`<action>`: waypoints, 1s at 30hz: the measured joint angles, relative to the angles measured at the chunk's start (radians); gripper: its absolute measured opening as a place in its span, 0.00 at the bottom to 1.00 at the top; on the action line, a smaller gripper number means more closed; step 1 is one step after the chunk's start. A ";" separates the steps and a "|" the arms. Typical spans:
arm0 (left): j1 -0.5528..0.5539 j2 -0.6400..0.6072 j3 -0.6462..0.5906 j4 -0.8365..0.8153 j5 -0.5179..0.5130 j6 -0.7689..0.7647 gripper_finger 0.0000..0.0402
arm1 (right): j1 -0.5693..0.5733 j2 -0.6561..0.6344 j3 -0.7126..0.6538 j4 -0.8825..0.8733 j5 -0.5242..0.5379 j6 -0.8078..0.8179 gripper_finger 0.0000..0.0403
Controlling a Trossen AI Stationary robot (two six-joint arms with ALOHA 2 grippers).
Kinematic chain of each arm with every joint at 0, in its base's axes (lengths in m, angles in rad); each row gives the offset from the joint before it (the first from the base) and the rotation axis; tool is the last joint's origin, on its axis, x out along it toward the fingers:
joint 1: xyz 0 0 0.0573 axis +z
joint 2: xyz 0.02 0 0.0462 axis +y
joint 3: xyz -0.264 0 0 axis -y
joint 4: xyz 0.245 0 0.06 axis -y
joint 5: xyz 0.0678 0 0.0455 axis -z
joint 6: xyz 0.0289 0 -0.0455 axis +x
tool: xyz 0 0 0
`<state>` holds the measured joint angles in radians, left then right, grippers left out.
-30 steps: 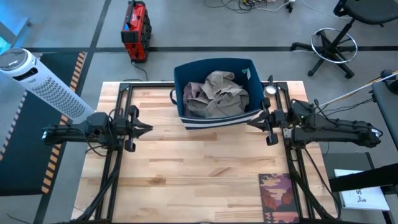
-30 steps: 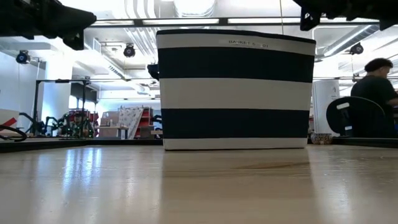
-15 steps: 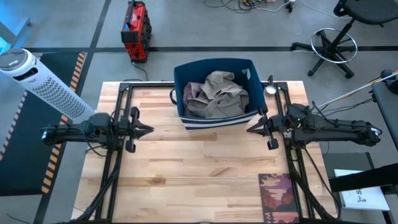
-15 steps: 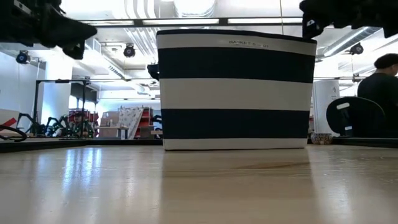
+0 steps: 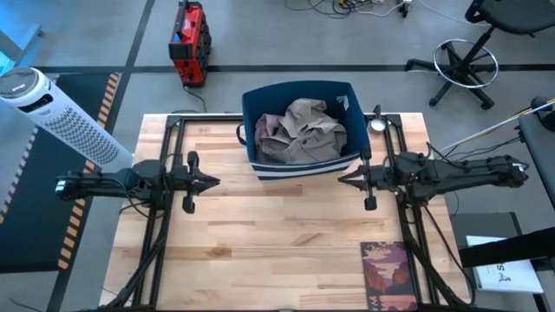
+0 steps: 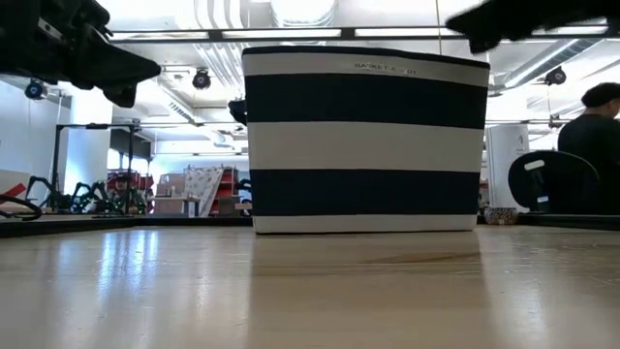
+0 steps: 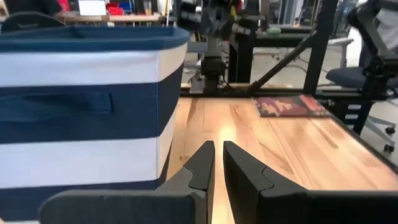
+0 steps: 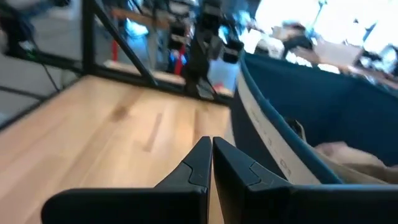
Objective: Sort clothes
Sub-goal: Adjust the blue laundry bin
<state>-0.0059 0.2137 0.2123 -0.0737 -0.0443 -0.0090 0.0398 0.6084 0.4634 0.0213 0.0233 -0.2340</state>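
Observation:
The khaki-olive trousers (image 5: 300, 130) lie bunched inside the navy bin with white stripes (image 5: 257, 130) at the table's far middle; a bit of them shows in the right wrist view (image 8: 348, 152). A mauve cloth lies beside them in the bin. My left gripper (image 5: 215, 182) hovers left of the bin, fingers nearly together, empty; its fingertips show in the left wrist view (image 7: 216, 148). My right gripper (image 5: 340, 180) hovers just right of the bin's near right corner, shut and empty (image 8: 209, 144).
A flat dark red patterned booklet (image 5: 387, 274) lies at the table's near right. The bin (image 6: 366, 141) stands on the table. A white tower fan (image 5: 61, 114) stands off the left side. Bare wood spreads across the table's near half. A person sits in the room beyond.
My right gripper has drawn toward the table's near edge and a little left, beside the bin's near right corner. My left gripper has moved down a little. The bin and trousers have kept still.

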 joint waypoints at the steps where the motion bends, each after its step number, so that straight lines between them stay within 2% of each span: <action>1: 0.000 0.006 0.000 -0.002 0.000 0.000 0.05 | 0.017 0.016 0.031 -0.024 0.023 -0.005 0.00; 6: 0.000 0.030 0.000 0.007 -0.032 0.003 0.05 | 0.093 0.155 0.200 -0.138 0.142 -0.024 0.00; 12: 0.000 0.047 0.000 0.021 -0.037 0.003 0.05 | 0.159 0.446 0.455 -0.314 0.312 -0.028 0.00; 17: 0.000 0.050 0.000 0.021 -0.036 0.009 0.05 | 0.172 0.703 0.704 -0.501 0.365 0.006 0.00; 24: 0.000 0.048 0.000 0.020 -0.036 0.018 0.05 | 0.110 0.978 0.986 -0.713 0.526 0.087 0.00; 30: 0.000 0.049 0.000 0.014 -0.036 0.026 0.05 | 0.008 1.085 1.087 -0.721 0.518 0.079 0.00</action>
<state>-0.0058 0.2630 0.2123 -0.0600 -0.0807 0.0170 0.0481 1.6934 1.5503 -0.6997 0.5409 -0.1551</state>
